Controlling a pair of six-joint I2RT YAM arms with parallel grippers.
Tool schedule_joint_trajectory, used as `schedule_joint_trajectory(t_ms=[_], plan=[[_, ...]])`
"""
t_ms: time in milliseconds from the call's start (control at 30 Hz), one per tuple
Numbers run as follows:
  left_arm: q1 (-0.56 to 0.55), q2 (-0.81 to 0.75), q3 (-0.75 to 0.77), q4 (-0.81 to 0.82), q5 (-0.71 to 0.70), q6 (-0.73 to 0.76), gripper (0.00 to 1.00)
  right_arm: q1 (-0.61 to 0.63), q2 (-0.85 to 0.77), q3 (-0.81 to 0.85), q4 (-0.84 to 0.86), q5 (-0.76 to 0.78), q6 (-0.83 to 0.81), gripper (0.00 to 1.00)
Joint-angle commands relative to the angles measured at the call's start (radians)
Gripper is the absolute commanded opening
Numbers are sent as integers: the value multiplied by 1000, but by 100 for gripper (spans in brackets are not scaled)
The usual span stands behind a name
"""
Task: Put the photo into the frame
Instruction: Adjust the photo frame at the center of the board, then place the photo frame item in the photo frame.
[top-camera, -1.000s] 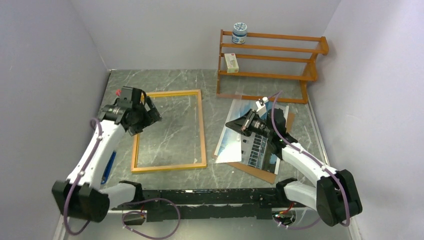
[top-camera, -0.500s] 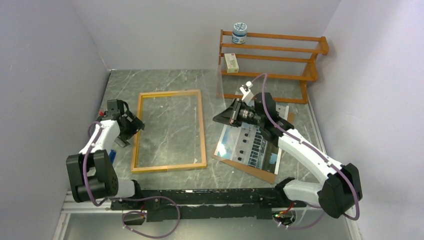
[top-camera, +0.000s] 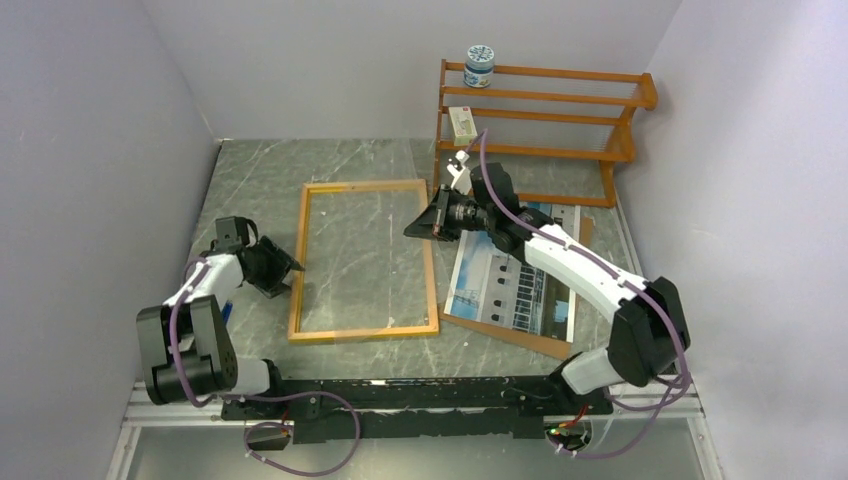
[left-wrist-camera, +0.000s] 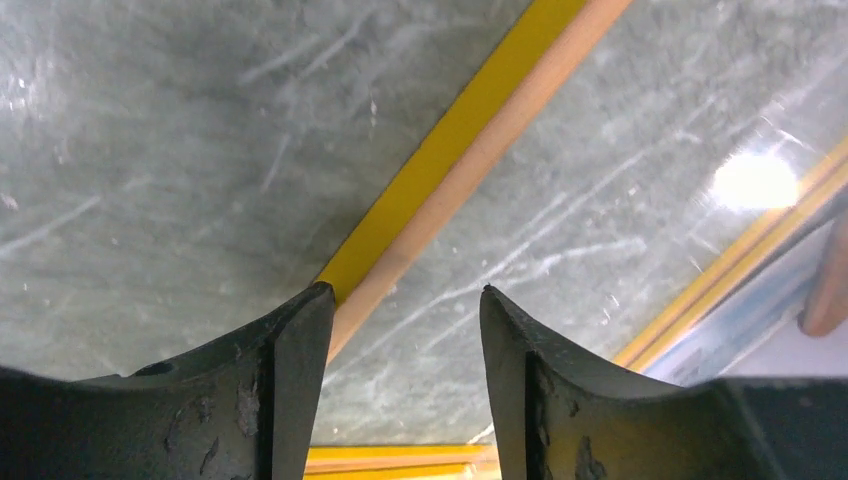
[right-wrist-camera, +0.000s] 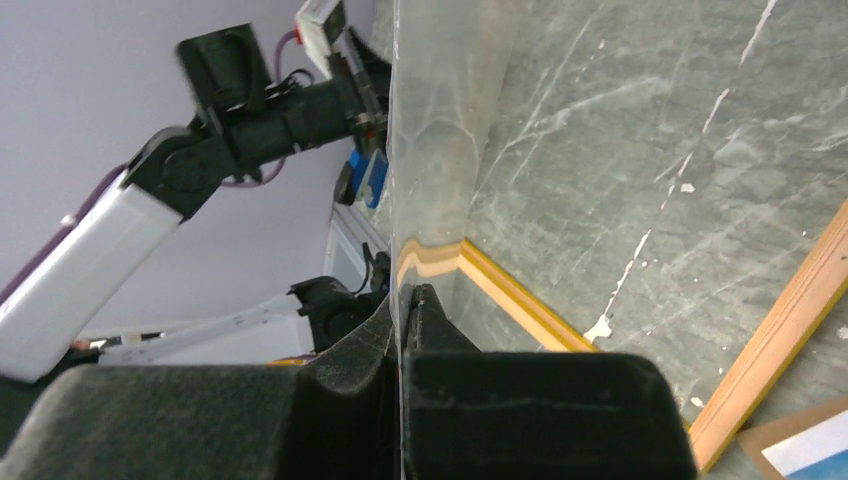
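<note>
Jaws of the right gripper (right-wrist-camera: 402, 298) are pressed together on the edge of a clear pane (right-wrist-camera: 440, 130), which rises from the grip, thin and edge-on in the right wrist view, with the marbled table (top-camera: 260, 170) showing through it. That gripper points to the left above the right rail of the frame (top-camera: 365, 331). Its arm climbs from its base at the near right corner to a raised elbow, and the white forearm stretches back and to the left across the photo (top-camera: 515, 285). The left gripper (left-wrist-camera: 405, 290) stands partly open, with a clear gap between its two black fingers. It sits low at the frame's left rail, which runs diagonally into that gap close against the left finger; whether a finger touches the rail cannot be told. The left arm is folded tight at the near left, its forearm lying low and aimed to the right. The frame lies flat in the middle of the table, light wood side up, a yellow strip showing along its edge in the left wrist view. The photo lies face up just right of the frame, resting on a brown backing board (top-camera: 525, 341) that sticks out beneath it. At the far right stands an orange-brown shelf rack (top-camera: 540, 100), with a jar (top-camera: 480, 66) on top and a small box (top-camera: 462, 123) on a lower shelf.
</note>
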Motion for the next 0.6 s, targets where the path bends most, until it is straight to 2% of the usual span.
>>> schedule_joint_trajectory(t_ms=[0,67,200,333,567], plan=[[-5,-120,9,-78,43,-13,59,1,56,74,43,8,-13,0],[-4,-158,21,-129,-18,-8,59,4,85,89,58,0,-3,0],[-4,-204,57,-198,-131,-2,68,26,123,118,109,0,23,0],[-4,-242,95,-251,-197,-5,74,52,161,163,156,-7,32,0],[-2,-312,148,-309,-264,-9,77,71,190,164,262,26,58,0]])
